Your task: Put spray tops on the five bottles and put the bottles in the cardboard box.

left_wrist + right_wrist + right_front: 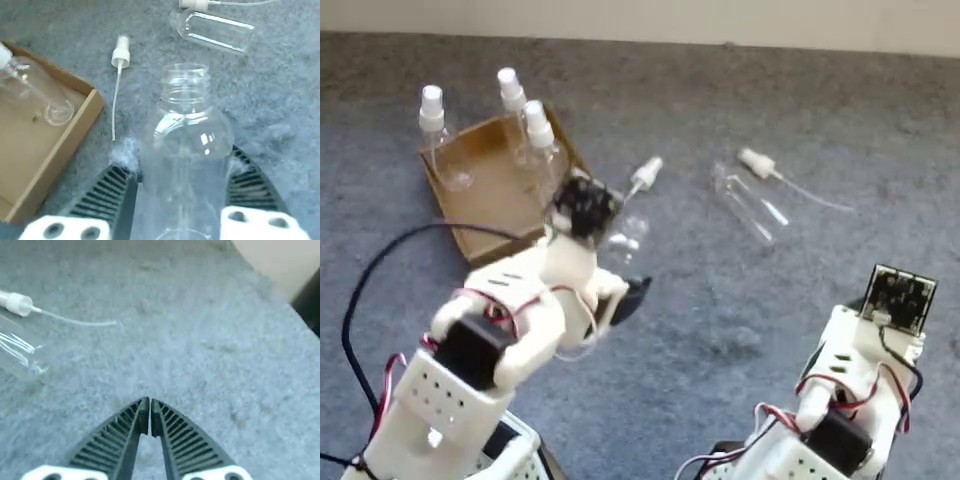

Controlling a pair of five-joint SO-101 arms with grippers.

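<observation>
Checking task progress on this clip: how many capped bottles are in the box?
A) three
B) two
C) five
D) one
A: three capped bottles stand in the box, while the left gripper holds an open bottle and another bottle lies on the table without a top.
</observation>
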